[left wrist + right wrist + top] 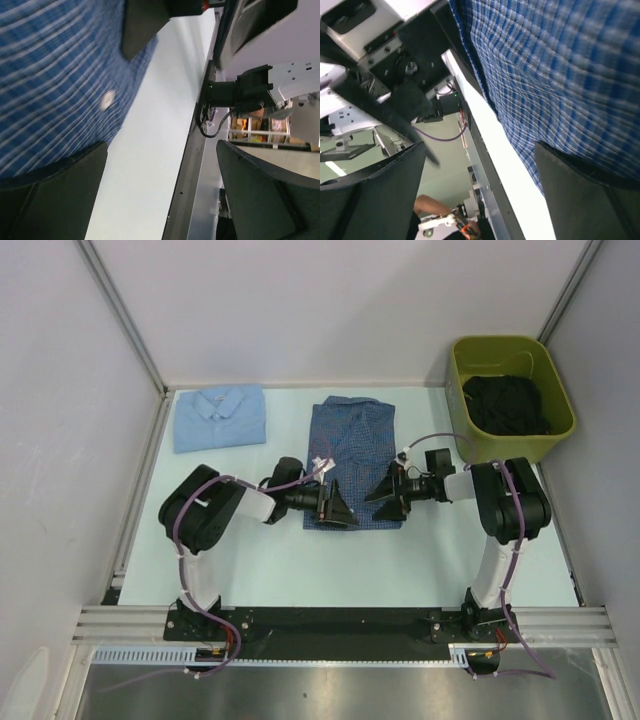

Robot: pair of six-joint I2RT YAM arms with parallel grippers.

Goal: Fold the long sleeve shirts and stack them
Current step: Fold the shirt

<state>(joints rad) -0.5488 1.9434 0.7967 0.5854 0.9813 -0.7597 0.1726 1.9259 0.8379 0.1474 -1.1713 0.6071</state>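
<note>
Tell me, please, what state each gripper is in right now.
Left gripper: open, at the checked shirt's near left corner, holding nothing.
Right gripper: open, at the same shirt's near right corner, holding nothing.

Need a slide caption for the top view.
Left gripper and right gripper, both open, over the near edge of the folded checked shirt; pale blue shirt folded at far left.

My left arm (pixel 205 510) and right arm (pixel 510 502) show black joints, white links and looping purple cables (pixel 437 437); left claw (pixel 338 507) and right claw (pixel 388 500) are black wedges.
</note>
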